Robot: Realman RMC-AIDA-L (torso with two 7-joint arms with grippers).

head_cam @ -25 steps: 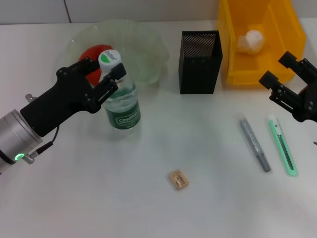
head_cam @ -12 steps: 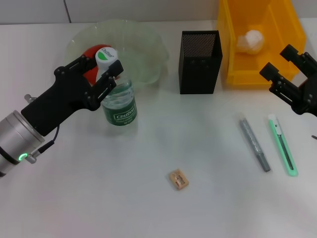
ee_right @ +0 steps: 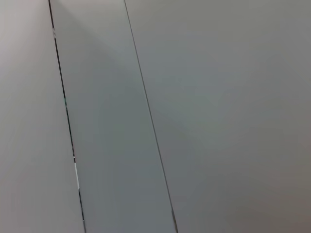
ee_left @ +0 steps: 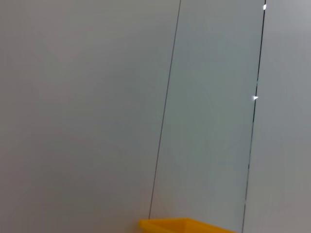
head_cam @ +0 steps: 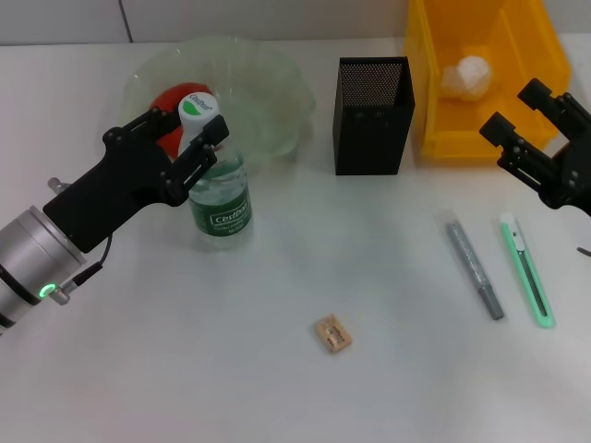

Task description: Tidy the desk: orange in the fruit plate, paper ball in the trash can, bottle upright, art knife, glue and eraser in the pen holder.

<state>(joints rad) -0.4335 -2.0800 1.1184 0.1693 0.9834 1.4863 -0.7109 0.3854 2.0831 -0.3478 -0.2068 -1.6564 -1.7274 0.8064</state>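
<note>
The clear bottle with its green label stands upright on the desk just in front of the fruit plate. My left gripper is shut on the bottle's neck, under the white cap. The orange lies in the pale-green plate, partly behind my fingers. A white paper ball sits inside the yellow trash can. The black mesh pen holder stands between plate and bin. On the desk lie the tan eraser, the grey glue stick and the green art knife. My right gripper hangs open near the bin's front.
The left wrist view shows only a pale wall and a strip of the yellow trash can's rim. The right wrist view shows only wall panels. White desk surface stretches around the eraser and toward the front edge.
The bottle has shifted slightly left and back with my left gripper and now stands straighter. My right gripper has drifted a little toward the bin.
</note>
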